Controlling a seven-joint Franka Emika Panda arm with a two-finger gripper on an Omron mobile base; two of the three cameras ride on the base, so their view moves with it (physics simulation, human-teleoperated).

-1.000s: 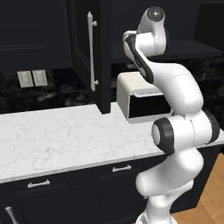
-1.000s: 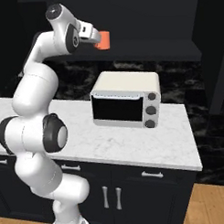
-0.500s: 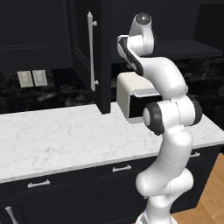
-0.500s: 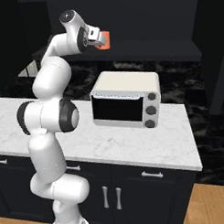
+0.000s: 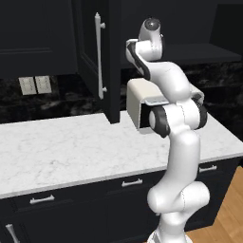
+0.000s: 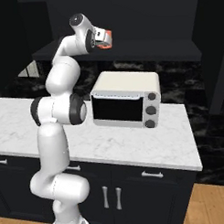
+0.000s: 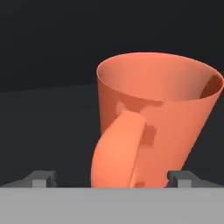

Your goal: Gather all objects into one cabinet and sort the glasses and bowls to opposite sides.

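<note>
Orange-red cup (image 7: 153, 118) fills the centre of my hand view, on the dark cabinet shelf (image 7: 48, 105). My tool (image 7: 111, 177) straddles its handle with jaws spread wide, released. I judge any sideways drift would tip it.

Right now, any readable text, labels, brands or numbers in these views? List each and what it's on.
None readable.
Toaster oven: three plain knobs, no markings or brand.
Orange-red cup: plain, no print.
Wall outlets: blank plates.
Cabinet door: bare apart from its handle.
</note>
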